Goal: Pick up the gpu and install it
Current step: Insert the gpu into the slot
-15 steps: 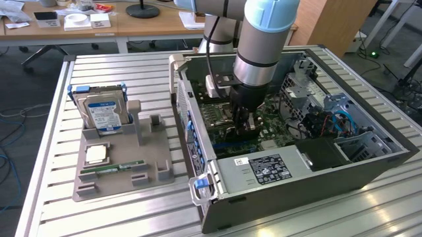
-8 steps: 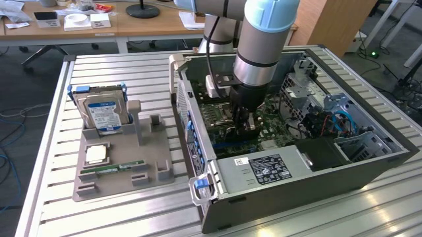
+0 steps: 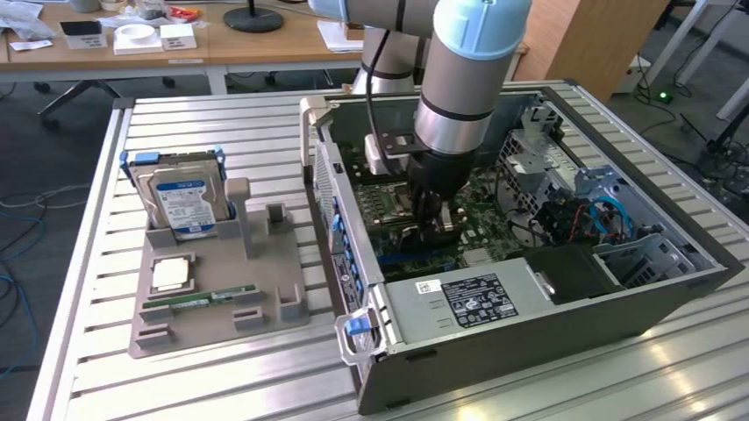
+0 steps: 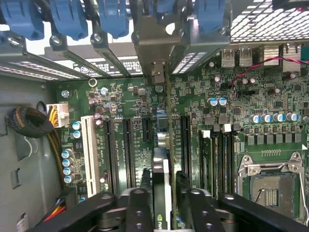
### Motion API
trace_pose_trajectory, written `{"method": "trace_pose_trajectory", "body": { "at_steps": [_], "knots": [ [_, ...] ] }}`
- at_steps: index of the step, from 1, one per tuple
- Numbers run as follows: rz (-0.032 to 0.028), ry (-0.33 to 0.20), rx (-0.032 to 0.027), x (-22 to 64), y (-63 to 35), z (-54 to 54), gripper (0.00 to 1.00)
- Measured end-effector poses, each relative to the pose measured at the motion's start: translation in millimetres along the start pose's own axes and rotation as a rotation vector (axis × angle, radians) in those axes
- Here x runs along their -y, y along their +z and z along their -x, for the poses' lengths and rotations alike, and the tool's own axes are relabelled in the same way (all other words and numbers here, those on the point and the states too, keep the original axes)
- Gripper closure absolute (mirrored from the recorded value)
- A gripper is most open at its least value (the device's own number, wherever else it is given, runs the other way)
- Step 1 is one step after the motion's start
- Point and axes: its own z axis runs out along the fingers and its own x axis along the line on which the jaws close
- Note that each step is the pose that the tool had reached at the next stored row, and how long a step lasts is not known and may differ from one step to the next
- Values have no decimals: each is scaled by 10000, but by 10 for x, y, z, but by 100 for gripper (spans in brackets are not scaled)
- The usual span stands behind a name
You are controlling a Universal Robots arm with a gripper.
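Observation:
The gpu (image 4: 161, 159) appears edge-on in the wrist view as a thin dark card. It stands upright over the long slots of the green motherboard (image 4: 130, 101), and its silvery bracket (image 4: 154, 53) reaches the case's rear slot openings. My gripper (image 4: 163, 176) has one black finger (image 4: 140, 208) on each side of the card and is shut on it. In the exterior view my gripper (image 3: 436, 219) reaches down into the open computer case (image 3: 527, 351), over the motherboard; the card under it is mostly hidden there.
A grey holder (image 3: 217, 298) at the exterior view's left carries a silver hard drive (image 3: 181, 202), a green memory stick (image 3: 199, 301) and a small silver square part (image 3: 172, 274). Inside the case are the power supply (image 3: 468, 298), drive cage (image 3: 638, 254), blue slot latches (image 4: 67, 19) and empty CPU socket (image 4: 270, 186).

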Motion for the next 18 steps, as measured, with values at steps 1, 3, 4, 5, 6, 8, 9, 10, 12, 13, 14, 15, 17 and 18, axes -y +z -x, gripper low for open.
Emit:
{"method": "trace_pose_trajectory", "body": {
  "at_steps": [1, 3, 4, 5, 6, 8, 9, 10, 12, 13, 14, 15, 17, 18],
  "knots": [
    [6, -1, -13, 0, -6, -1, 67],
    [6, -1, -13, -1, -6, -2, 60],
    [7, -1, -15, 0, -7, -2, 55],
    [7, -1, -14, -1, -6, -1, 55],
    [7, -1, -14, 0, -6, -1, 48],
    [8, -1, -18, 0, -17, -2, 48],
    [8, -1, -16, 0, -29, -1, 48],
    [7, -1, -15, 0, -44, -1, 48],
    [7, -1, -15, 1, -76, -1, 48],
    [6, -1, -14, 1, -94, -1, 48],
    [6, -1, -14, 1, -112, -1, 48],
    [5, 0, -14, 2, -129, 0, 48],
    [1, 0, -13, 3, -161, 0, 48],
    [0, -1, -14, 3, -177, 0, 48]
  ]
}}
